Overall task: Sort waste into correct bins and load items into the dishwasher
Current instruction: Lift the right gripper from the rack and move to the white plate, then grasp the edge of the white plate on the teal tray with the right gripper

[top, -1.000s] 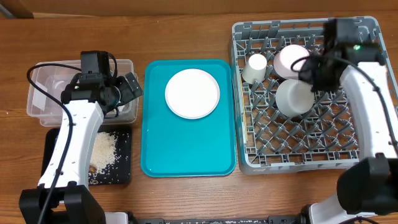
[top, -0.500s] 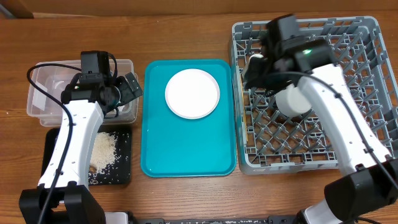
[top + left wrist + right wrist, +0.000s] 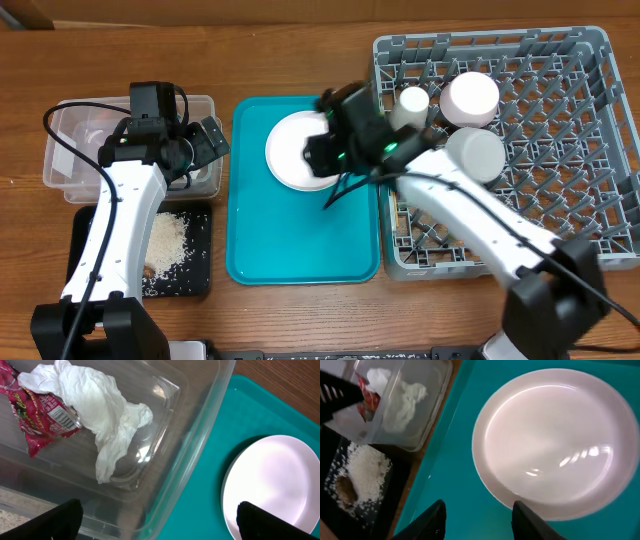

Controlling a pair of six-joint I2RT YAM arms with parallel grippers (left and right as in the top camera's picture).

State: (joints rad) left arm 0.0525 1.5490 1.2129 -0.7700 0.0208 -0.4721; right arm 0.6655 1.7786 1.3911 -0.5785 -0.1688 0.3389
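Rack (image 3: 560, 200) with cup (image 3: 412, 103) inside appears only overhead, in neither wrist view.

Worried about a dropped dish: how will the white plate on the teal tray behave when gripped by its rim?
The plate looks rigid, so it should lift without bending. Its glossy surface may be slippery. Lying flat on the teal tray, its low rim looks hard to catch.

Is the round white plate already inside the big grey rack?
No, the round white plate lies on the teal plastic tray, beside the grey plastic rack.
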